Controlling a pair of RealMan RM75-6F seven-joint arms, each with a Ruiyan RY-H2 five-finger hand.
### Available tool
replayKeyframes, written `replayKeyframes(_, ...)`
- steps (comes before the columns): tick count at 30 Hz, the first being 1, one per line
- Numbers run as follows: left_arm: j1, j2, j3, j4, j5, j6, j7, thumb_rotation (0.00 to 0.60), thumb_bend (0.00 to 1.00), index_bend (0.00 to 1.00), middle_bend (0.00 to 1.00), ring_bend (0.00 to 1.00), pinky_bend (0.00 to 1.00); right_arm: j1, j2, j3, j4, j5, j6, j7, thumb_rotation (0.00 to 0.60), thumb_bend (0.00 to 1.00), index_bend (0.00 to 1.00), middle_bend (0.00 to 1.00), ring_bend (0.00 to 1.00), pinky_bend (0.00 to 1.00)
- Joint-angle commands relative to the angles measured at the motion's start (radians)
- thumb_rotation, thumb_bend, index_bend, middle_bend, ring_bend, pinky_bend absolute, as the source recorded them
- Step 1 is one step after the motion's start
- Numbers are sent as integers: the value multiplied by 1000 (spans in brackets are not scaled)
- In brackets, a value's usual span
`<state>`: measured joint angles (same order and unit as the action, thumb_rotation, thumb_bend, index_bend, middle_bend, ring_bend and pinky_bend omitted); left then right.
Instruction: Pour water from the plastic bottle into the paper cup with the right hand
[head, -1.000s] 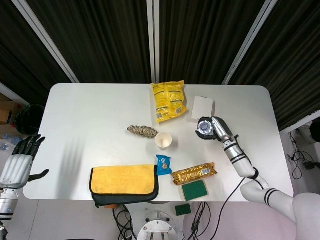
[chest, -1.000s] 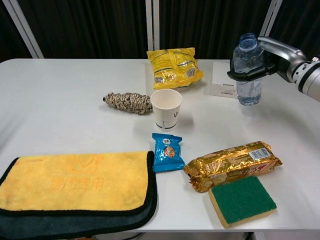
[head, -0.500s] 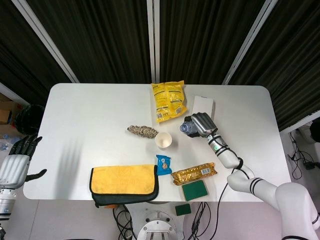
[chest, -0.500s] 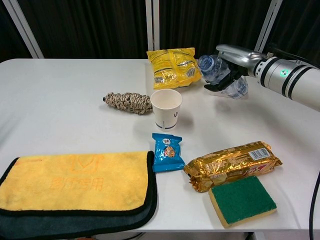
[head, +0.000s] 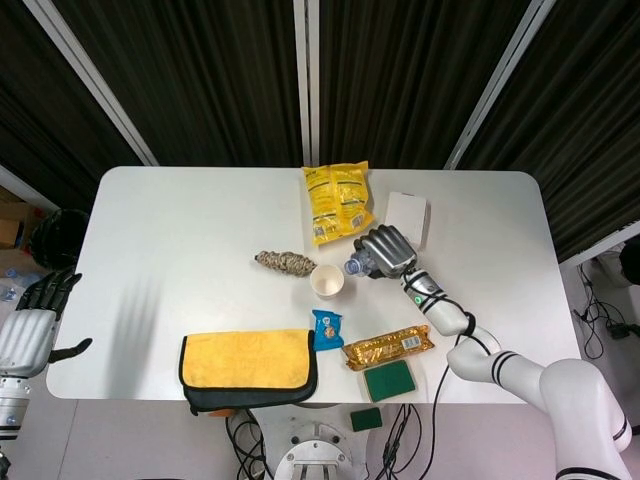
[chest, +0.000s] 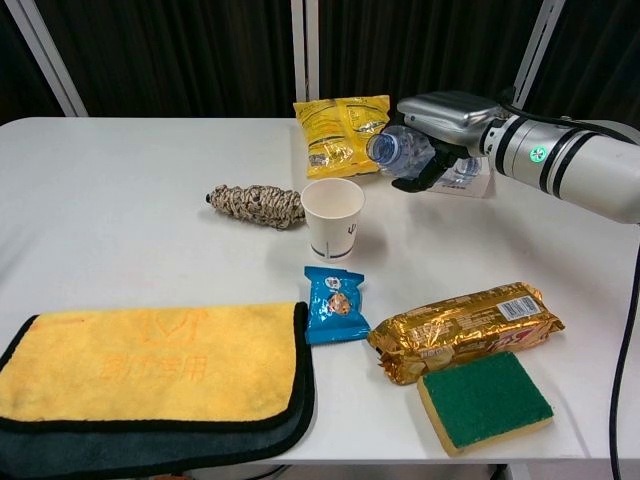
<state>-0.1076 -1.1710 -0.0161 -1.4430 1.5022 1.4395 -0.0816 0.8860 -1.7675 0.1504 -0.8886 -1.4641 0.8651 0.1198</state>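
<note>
Chest view: right hand (chest: 445, 120) grips the plastic bottle (chest: 400, 152) tilted, mouth just at two o'clock above the paper cup (chest: 332, 218); left hand (head: 35, 325) hangs open.

This looks like a robotics lab or test room rather than a home or shop. A plain white table (head: 200, 215) stands against heavy black curtains (head: 200, 70) hung between pale metal struts (head: 90, 80), closing off the space behind it like a recording booth. Below the table's near edge, a round metal robot base (head: 312, 462) and loose black cables (head: 600, 310) trail on a grey floor. Left of the table sit cardboard boxes (head: 12, 215) and stored clutter. Laid out on the table is an unrelated assortment: a yellow snack bag (chest: 343, 135), a green sponge (chest: 485, 400), a folded yellow cloth (chest: 150, 365).
</note>
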Motion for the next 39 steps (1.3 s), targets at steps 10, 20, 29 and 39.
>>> replayKeyframes(10, 4, 2, -3, 4, -2, 7, -9, 597, 88, 86, 63, 0, 116, 23, -3, -15, -1, -11, 5, -110, 600, 362, 677, 560, 577, 580)
replayKeyframes(20, 5, 3, -3, 9, -3, 6, -16, 596, 89, 86, 63, 0, 116, 37, -31, -5, 33, 8, 1, -190, 600, 363, 673, 557, 577, 580)
replayKeyframes(29, 6, 1, -3, 19, -3, 6, -27, 596, 88, 86, 62, 0, 116, 56, -42, 0, 45, 21, -17, -253, 600, 363, 670, 556, 577, 580)
replayKeyframes(39, 9, 1, -3, 27, -3, 9, -39, 595, 88, 86, 63, 0, 116, 75, -50, 4, 43, 30, -25, -330, 600, 364, 669, 556, 578, 580)
